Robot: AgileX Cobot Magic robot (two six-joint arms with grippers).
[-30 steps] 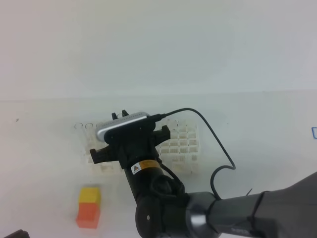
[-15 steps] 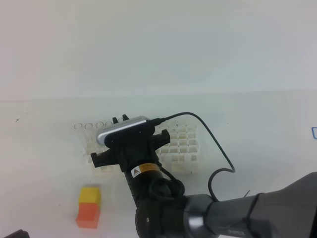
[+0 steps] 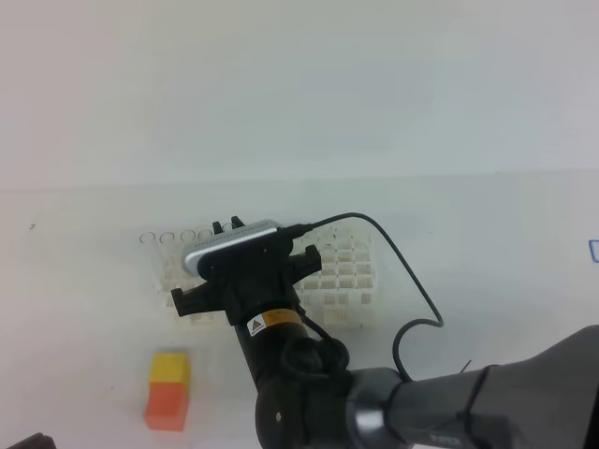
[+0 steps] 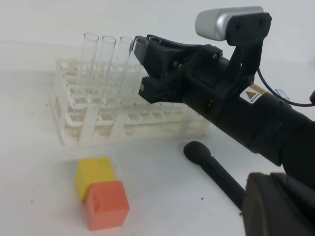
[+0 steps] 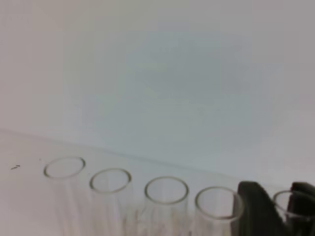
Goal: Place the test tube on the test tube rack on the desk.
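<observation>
Right pincer (image 4: pixel 142 66) at upright test tube (image 4: pixel 134 69), jaws partly apart, in test tube rack (image 4: pixel 93 123)

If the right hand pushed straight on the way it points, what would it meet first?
Probably the test tube at the right hand fingertips, upright in the test tube rack; depth between them is unclear.

We see the test tube rack (image 4: pixel 130 120), a white lattice of square holes, standing flat on the white desk (image 4: pixel 39 196). Clear tubes stand upright in its far row, rims open. The test tube (image 4: pixel 135 64) stands upright there, at the row's right end.
</observation>
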